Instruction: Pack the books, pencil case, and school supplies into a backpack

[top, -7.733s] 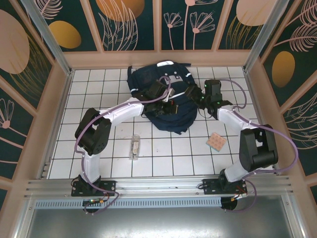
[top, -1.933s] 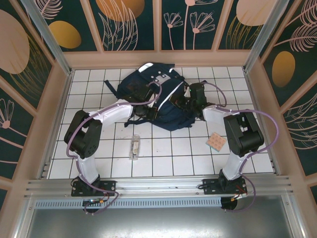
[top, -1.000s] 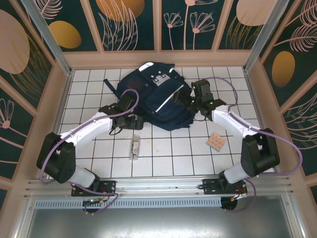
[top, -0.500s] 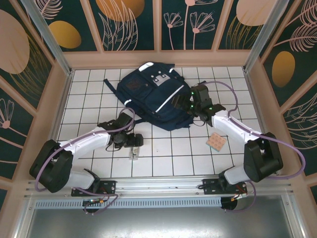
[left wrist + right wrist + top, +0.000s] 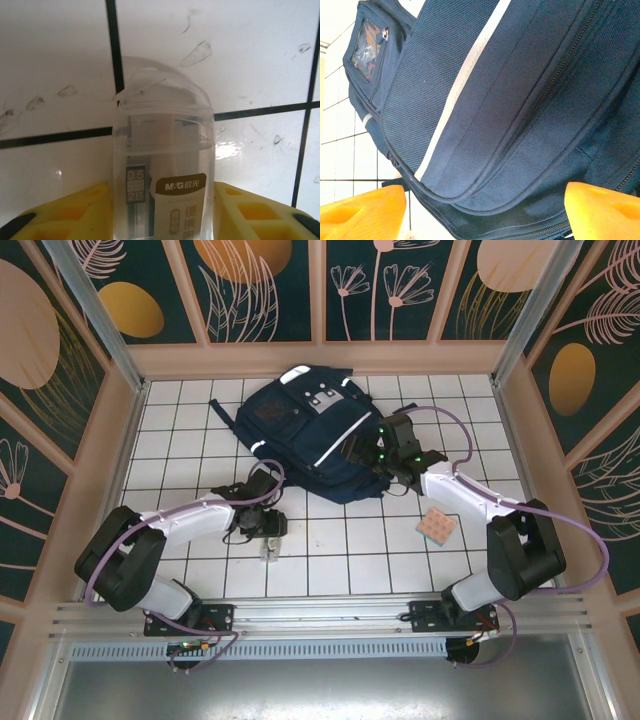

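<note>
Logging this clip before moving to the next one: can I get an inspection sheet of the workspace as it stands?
Surface: white tiled table, with a few scuffs in the left wrist view.
Job's things: the backpack lies at the far middle. The clear box lies on the tiles by the left arm. The dotted pad lies on the tiles to the right, apart from both.
Clutter: nothing seen.
Grippers: the left gripper straddles the clear box, one finger on each side; whether it grips cannot be told. The right gripper is open at the backpack's side.
Cables: purple cables loop along both arms.
Surroundings: painted plant panels and a metal rail at the near edge.
</note>
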Controlling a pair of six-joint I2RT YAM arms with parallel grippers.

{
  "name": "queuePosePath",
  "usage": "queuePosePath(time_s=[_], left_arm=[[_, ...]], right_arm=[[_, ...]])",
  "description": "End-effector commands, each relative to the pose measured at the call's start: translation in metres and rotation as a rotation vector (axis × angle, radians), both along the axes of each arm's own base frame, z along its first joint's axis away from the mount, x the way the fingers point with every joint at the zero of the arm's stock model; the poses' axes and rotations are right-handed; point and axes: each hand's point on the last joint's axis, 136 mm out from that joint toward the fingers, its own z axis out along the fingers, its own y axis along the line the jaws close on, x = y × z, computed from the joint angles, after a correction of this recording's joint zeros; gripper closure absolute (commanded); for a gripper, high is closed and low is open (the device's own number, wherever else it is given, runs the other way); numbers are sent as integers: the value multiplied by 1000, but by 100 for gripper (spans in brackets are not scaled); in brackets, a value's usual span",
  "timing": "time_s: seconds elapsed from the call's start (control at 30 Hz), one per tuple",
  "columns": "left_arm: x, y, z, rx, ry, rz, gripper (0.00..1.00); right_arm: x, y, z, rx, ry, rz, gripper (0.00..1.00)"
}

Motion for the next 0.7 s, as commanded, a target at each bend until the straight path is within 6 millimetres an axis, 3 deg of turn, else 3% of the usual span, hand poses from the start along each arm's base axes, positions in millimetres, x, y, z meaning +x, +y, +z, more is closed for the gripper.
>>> queuePosePath(time_s=[0.0,0.13,0.37,0.67], left_arm=[[10,1,-4,30,-30,4,57],[17,-5,11,-8,-62,25,58],[45,-35,69,-152,-156,50,52],[108,-84,122,-393,-270,84,54]], right_arm=[[4,8,3,22,-16,7,17],[4,11,5,26,-23,21,17],[-4,32,15,101,-71,147,17],[-32,55,28,203,-177,337,21]])
